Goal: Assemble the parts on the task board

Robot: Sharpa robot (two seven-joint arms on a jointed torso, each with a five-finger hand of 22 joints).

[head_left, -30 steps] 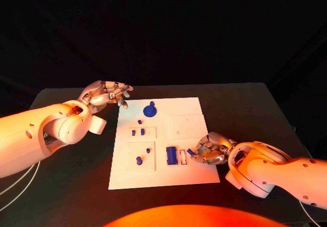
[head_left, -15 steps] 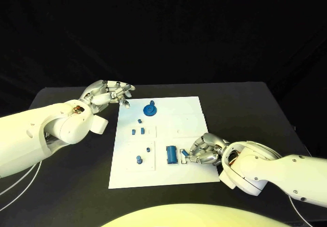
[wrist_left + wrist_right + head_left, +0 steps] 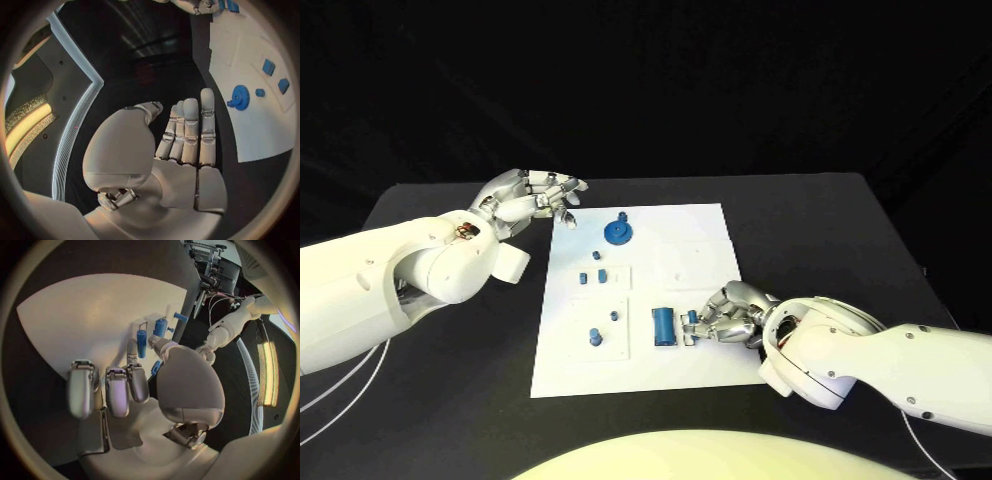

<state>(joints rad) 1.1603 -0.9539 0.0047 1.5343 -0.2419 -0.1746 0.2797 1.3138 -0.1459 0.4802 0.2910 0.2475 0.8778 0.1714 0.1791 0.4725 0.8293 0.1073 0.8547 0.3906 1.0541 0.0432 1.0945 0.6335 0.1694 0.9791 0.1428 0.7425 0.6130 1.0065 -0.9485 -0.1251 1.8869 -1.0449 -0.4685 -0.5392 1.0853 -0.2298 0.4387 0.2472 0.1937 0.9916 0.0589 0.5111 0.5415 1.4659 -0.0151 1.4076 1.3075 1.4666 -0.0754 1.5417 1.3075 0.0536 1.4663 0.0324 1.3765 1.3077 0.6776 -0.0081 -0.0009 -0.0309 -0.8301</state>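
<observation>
The white task board lies mid-table. A blue gear stands near its far edge, small blue pegs sit in the left-hand plates, and an upright blue block stands near the front. My right hand is held above the board's right front, just right of the block, and pinches a small blue part between thumb and a finger; the right wrist view shows that part beside the block. My left hand hovers at the board's far left corner, part open, holding nothing.
The black table surrounds the board with bare room on both sides. My left forearm reaches in from the left. The gear and two small blue pieces show beyond my left fingers.
My right hand has crept left across the board with the small blue part, closer to the blue block. The left hand has hardly moved.
</observation>
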